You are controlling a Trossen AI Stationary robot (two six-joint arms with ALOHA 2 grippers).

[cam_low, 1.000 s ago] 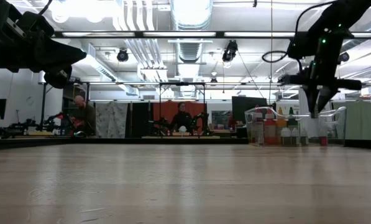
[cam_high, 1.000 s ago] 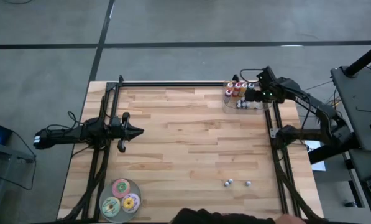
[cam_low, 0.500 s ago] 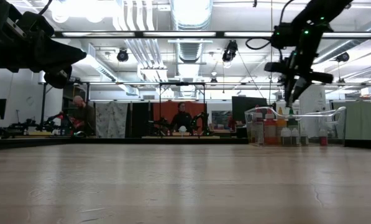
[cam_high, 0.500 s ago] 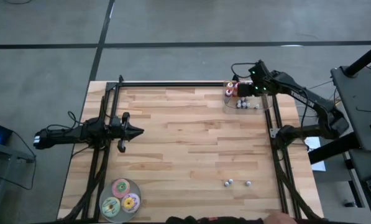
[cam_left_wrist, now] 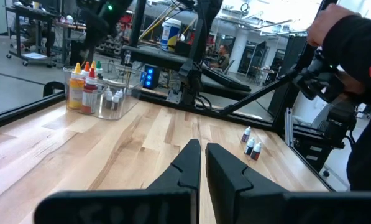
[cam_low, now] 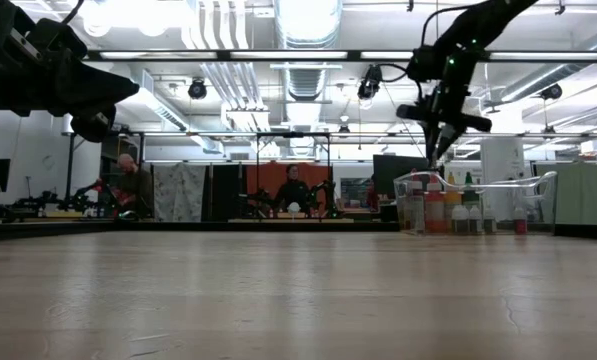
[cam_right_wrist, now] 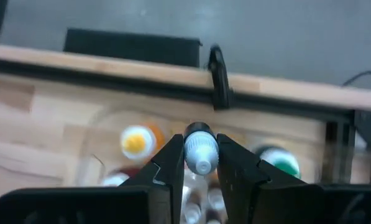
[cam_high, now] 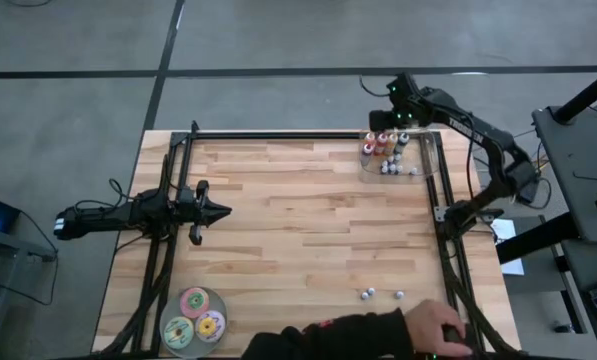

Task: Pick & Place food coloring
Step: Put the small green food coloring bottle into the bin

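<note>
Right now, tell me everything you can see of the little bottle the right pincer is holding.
The little bottle is pinched between the right pincer's two dark fingers, pale ribbed cap pointing at the wrist camera. Its body is hidden behind the cap, so the colour cannot be told. It hangs in the air above the clear container of other bottles at the table's far right corner, touching only the fingers.

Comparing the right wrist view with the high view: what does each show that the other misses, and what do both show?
Only the right wrist view: the right hand is shut on a small pale-capped bottle, pinched between its fingers above the container.

Only the high view: the left hand waiting over the table's left side, three loose little bottles near the front edge, three coloured discs at the front left, and a person's arm reaching in at the front.

Both: the clear container of bottles at the table's far right corner.
</note>
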